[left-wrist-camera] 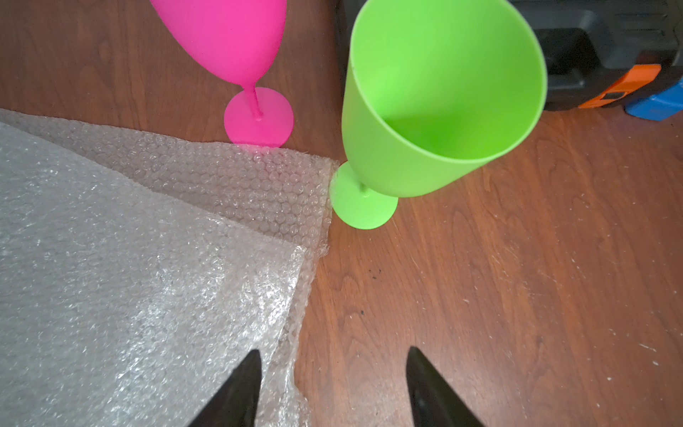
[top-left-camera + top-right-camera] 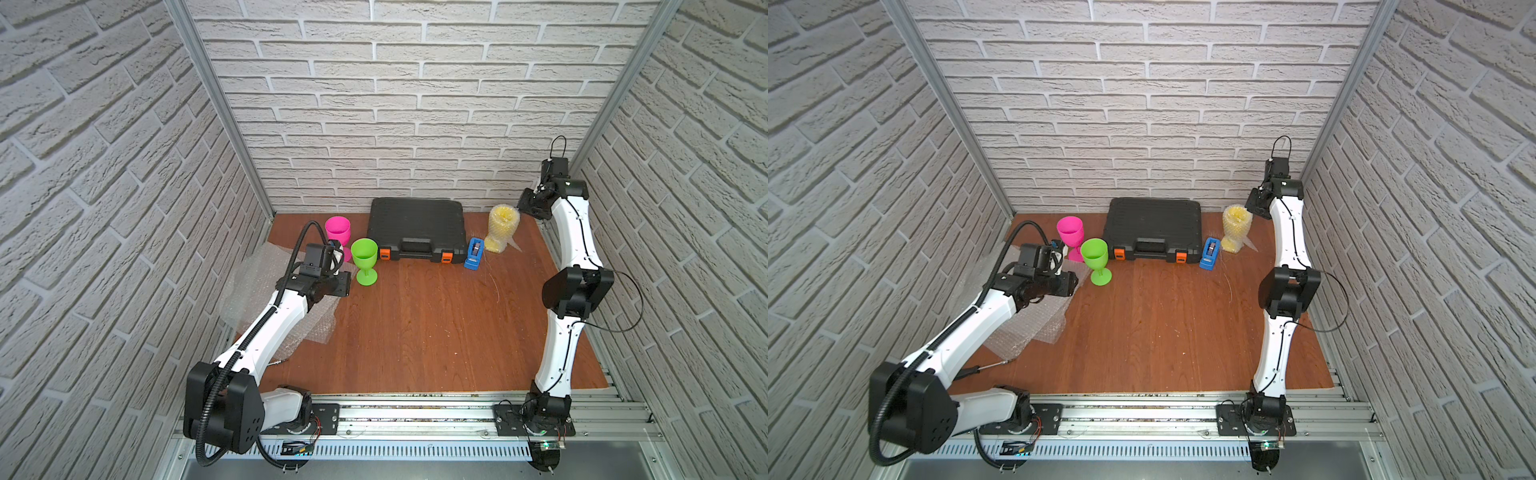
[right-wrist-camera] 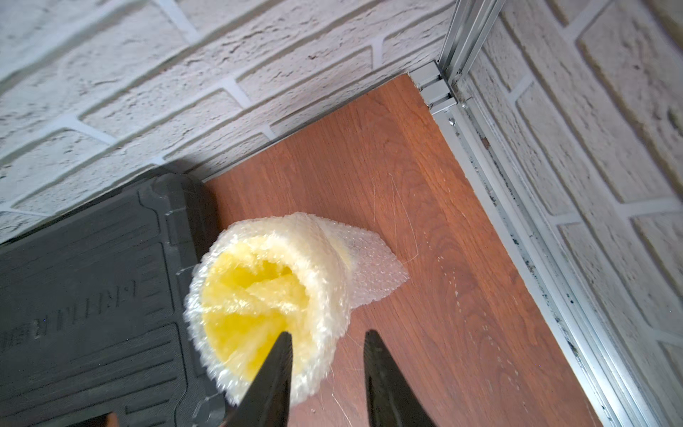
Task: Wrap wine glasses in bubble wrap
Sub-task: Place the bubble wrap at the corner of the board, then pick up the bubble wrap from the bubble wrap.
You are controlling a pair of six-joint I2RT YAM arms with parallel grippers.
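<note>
Wooden table (image 2: 415,332): left pincer (image 1: 332,349) parted over bubble wrap (image 1: 129,277), right pincer (image 3: 329,332) parted above wrapped yellow goblet (image 3: 251,288)

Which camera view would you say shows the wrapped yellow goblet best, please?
The right wrist view: the yellow goblet is seen close up, bubble wrap around it and tucked into its mouth. Both top views show it small but whole, upright. The left wrist view misses it.

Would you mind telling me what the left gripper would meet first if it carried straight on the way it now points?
Most likely the lime green goblet, at its foot or stem, just past the corner of the bubble wrap. The left gripper is open. Depth is hard to judge.
</note>
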